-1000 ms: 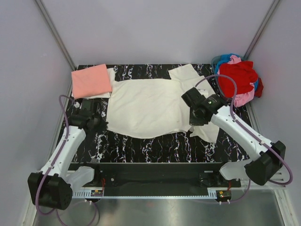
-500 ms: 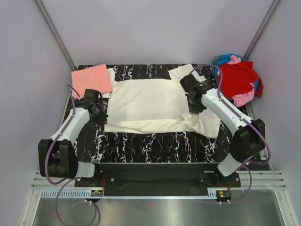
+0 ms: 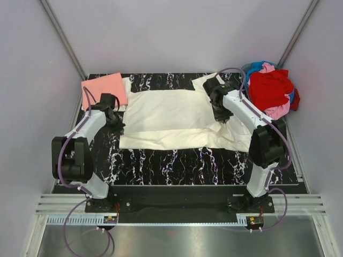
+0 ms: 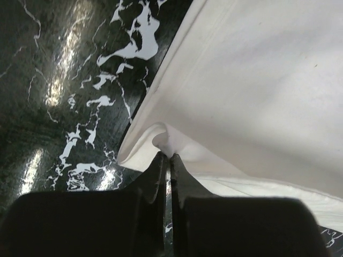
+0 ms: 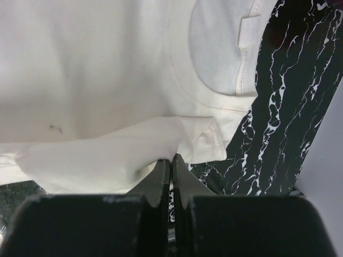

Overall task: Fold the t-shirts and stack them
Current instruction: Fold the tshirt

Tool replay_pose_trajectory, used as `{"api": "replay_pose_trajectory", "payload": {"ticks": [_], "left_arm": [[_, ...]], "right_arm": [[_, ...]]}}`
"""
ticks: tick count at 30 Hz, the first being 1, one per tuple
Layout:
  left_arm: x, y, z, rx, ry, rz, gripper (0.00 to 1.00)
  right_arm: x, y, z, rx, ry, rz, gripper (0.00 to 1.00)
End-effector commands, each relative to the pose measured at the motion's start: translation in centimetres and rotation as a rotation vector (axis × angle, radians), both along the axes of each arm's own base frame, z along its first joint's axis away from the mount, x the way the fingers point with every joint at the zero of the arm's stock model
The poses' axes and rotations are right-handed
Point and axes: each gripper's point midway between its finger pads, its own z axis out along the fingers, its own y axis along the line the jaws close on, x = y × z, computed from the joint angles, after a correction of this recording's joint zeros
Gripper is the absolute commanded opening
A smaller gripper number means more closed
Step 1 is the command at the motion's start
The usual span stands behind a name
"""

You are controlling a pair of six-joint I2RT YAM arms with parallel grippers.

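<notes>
Compared with half a second ago, both pairs of jaws sit slightly farther from the bases, and the doubled near edge of the cream t-shirt [image 3: 171, 115] lies straighter between them.

The left gripper [image 4: 167, 156] has its jaws pressed together on a puckered bit of that shirt's edge. Cloth spreads up and to the right of the tips, and the bare marbled table [image 4: 64, 80] lies to their left.

The right gripper [image 5: 171, 159] is likewise clamped, pinching a folded-over flap by the sleeve. The shirt body is above the tips and the table is to their right.

Each arm rises steeply from its base, with the forearm reaching away and the wrist turned in toward the shirt.

Beyond the left jaws, at the far-left corner, lies a folded salmon-pink t-shirt [image 3: 104, 90]. Beyond the right jaws sits a heap of red, pink and blue t-shirts [image 3: 273, 88].
</notes>
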Motion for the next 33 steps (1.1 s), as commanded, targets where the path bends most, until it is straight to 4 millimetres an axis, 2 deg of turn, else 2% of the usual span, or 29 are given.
{"api": "replay_pose_trajectory", "payload": {"ticks": [1,3,5,6,8,9,10,11,12,14,15,16,17,19,20,21,22,23,24,25,26,27,28,30,31,33], "left_arm": [[2.4,0.4,1.1,0.021,-0.046,-0.029,0.00],[3.0,0.4,0.5,0.021,-0.024,-0.034,0.00],[3.9,0.4,0.0,0.024,-0.006,-0.042,0.00],[4.1,0.4,-0.2,0.026,0.003,-0.046,0.00],[5.0,0.1,-0.9,0.017,0.025,-0.056,0.02],[5.1,0.2,-1.1,0.018,0.046,-0.059,0.07],[5.2,0.0,-1.3,0.013,0.059,-0.069,0.23],[5.8,0.0,-1.2,0.014,0.059,-0.072,0.31],[5.7,0.0,-0.9,0.015,0.065,-0.074,0.42],[5.7,0.2,0.6,0.024,0.025,-0.068,0.54],[5.6,0.4,1.4,0.034,0.007,-0.063,0.58],[5.4,0.7,2.1,0.048,-0.012,-0.052,0.61],[4.7,0.9,3.6,0.056,-0.050,-0.046,0.67],[3.5,1.6,4.8,0.086,-0.079,-0.021,0.69],[2.1,1.8,5.5,0.093,-0.104,-0.010,0.70],[1.6,1.8,5.7,0.092,-0.127,0.006,0.70],[0.2,1.8,5.7,0.084,-0.158,0.018,0.72],[-0.9,1.7,5.3,0.075,-0.149,0.025,0.73],[-1.1,1.3,5.2,0.048,-0.177,0.034,0.73],[-1.6,1.1,4.8,0.033,-0.186,0.039,0.74],[-3.1,1.0,3.5,0.022,-0.170,0.040,0.75],[-2.9,0.6,3.1,-0.001,-0.194,0.042,0.76],[-3.8,0.4,1.9,-0.011,-0.177,0.040,0.76],[-3.4,0.0,1.2,-0.036,-0.198,0.033,0.76],[-3.4,0.0,0.7,-0.037,-0.195,0.035,0.77],[-3.3,-0.1,-0.4,-0.040,-0.192,0.042,0.77]], "right_arm": [[1.6,-1.2,0.6,-0.068,-0.021,-0.004,0.00],[2.1,-1.5,-0.2,-0.098,0.001,-0.005,0.00],[2.9,-1.8,-0.1,-0.116,-0.007,-0.017,0.00],[3.1,-2.2,-0.9,-0.130,0.016,-0.027,0.00],[3.9,-2.4,-0.9,-0.137,0.010,-0.041,0.00],[4.2,-2.8,-1.7,-0.145,0.029,-0.052,0.00],[4.9,-2.8,-1.5,-0.140,0.018,-0.058,0.00],[5.3,-3.0,-1.6,-0.147,0.026,-0.063,0.02],[5.6,-3.2,-2.7,-0.153,0.056,-0.070,0.09],[7.5,-3.7,-2.2,-0.145,0.023,-0.104,0.32],[7.9,-4.0,-3.0,-0.157,0.047,-0.105,0.61],[9.2,-4.0,-1.9,-0.154,0.007,-0.111,0.73],[9.7,-4.6,-1.3,-0.190,-0.016,-0.129,0.80],[9.8,-4.9,0.0,-0.198,-0.042,-0.153,0.87],[9.9,-4.7,1.9,-0.156,-0.107,-0.182,0.88],[9.7,-4.4,2.6,-0.122,-0.136,-0.192,0.89],[9.0,-3.8,3.7,-0.049,-0.188,-0.205,0.90],[8.4,-3.6,4.0,-0.015,-0.208,-0.215,0.90],[7.7,-3.4,4.1,0.016,-0.224,-0.221,0.91],[5.6,-3.6,2.0,0.021,-0.174,-0.226,0.91],[5.3,-3.1,3.7,0.094,-0.249,-0.232,0.93],[4.5,-3.1,3.2,0.111,-0.249,-0.235,0.94],[2.7,-3.5,1.1,0.101,-0.202,-0.237,0.94],[1.8,-4.1,0.8,0.131,-0.224,-0.264,0.93],[0.7,-4.4,-0.7,0.129,-0.187,-0.273,0.91],[0.5,-4.2,-2.0,0.181,-0.165,-0.280,0.89]]}}
